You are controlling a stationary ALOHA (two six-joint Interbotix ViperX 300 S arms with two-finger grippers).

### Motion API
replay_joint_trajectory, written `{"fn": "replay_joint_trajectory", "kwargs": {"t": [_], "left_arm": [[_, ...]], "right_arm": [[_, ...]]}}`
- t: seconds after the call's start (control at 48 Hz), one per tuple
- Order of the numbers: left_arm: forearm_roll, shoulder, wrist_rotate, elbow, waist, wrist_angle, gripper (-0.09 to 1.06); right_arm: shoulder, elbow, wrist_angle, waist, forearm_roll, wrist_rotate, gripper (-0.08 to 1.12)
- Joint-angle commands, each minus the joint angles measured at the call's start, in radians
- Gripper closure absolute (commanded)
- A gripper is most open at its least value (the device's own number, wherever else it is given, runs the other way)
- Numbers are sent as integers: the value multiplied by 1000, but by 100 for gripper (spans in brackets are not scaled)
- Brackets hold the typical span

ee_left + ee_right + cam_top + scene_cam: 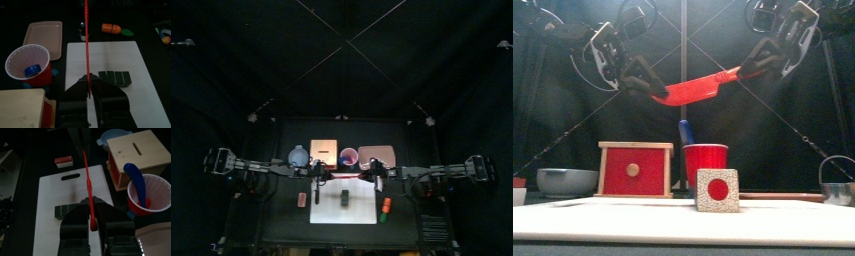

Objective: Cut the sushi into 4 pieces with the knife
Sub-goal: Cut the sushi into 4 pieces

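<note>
Both grippers are clenched on the red knife [698,90], which hangs high in the middle of the front view, clear of the table. The right gripper [758,68] grasps the handle, its jaws drawn in tight around the rounded grip in the right wrist view. The left gripper [647,85] pinches the blade's far end, its jaws nearly closed with the thin blade edge-on between them in the left wrist view.

The knife's long axis runs across the front view from left to right. It is tilted, with the handle end higher at upper right and the broad blade lower toward centre left.

The sushi [716,190] lies on the board [107,55], low in the centre of the front view and well below the knife. Its red-centred end face is turned to the front, so its long axis runs front to back. Its dark blocks sit joined in one row.

Behind it, a little to the left, stand the cup [706,160] with the blue knife [684,130], and left of that the box [635,168].
</note>
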Motion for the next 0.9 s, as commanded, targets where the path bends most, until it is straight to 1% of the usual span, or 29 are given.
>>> {"fn": "replay_joint_trajectory", "kwargs": {"t": [0.021, 0.229, 0.417, 0.562, 0.646, 0.833, 0.896], "left_arm": [[3, -5, -2, -18, -2, -11, 64], [2, -3, -2, -12, -6, -8, 64], [0, 17, -2, -5, -35, -12, 64], [-3, 54, -3, -5, -74, -12, 65], [-3, 77, -5, -6, -87, -12, 66], [-26, 129, -5, -11, -117, -12, 66], [-32, 143, -6, -12, -121, -12, 66]], "right_arm": [[31, -51, 51, 5, 23, 2, 76], [114, -130, 247, 21, 26, 2, 76], [181, -193, 377, 54, 26, 0, 76], [215, -213, 407, 69, 21, 0, 76], [225, -218, 407, 72, 28, 2, 76], [244, -215, 416, 86, 41, 3, 76], [258, -209, 416, 87, 49, 2, 76]]}}
